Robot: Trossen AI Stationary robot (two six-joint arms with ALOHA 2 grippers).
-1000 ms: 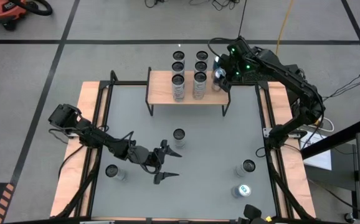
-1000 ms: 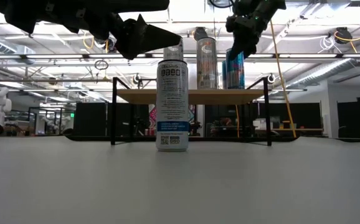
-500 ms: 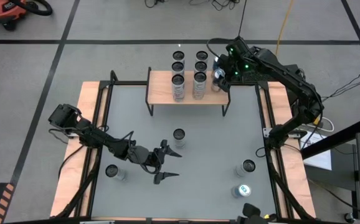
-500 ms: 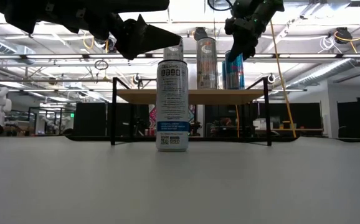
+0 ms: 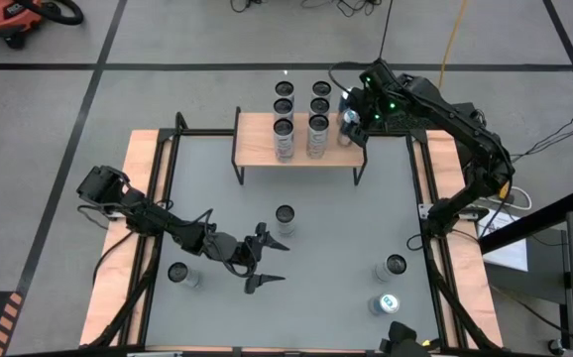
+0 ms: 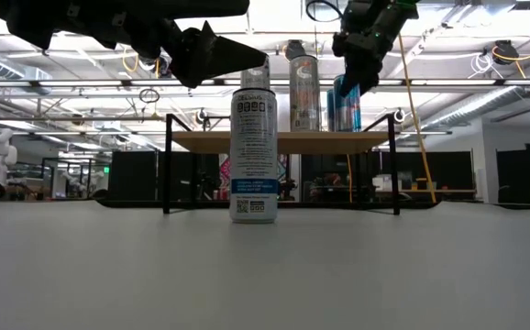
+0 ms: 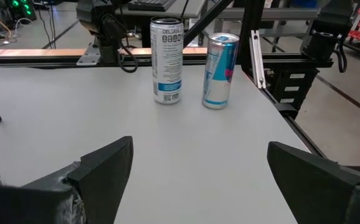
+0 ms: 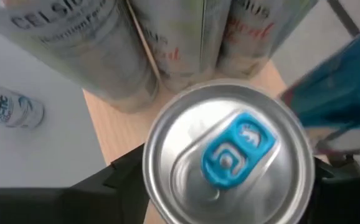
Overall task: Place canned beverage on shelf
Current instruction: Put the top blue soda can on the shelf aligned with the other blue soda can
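High view: right gripper (image 5: pixel 351 117) over the shelf's (image 5: pixel 257 142) right end, above a blue can (image 5: pixel 347 124) standing there; left gripper (image 5: pixel 264 260) spread open over mid-table; low view: same can (image 6: pixel 343 104) upright on the plank; right wrist view: fingers flanking the can top (image 8: pixel 228 154), grip or gap not discernible.

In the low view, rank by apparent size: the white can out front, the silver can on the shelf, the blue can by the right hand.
1. White can, largest, though nearest the camera.
2. Silver can.
3. Blue can, partly hidden by the right hand, so its rank below the silver can is uncertain.
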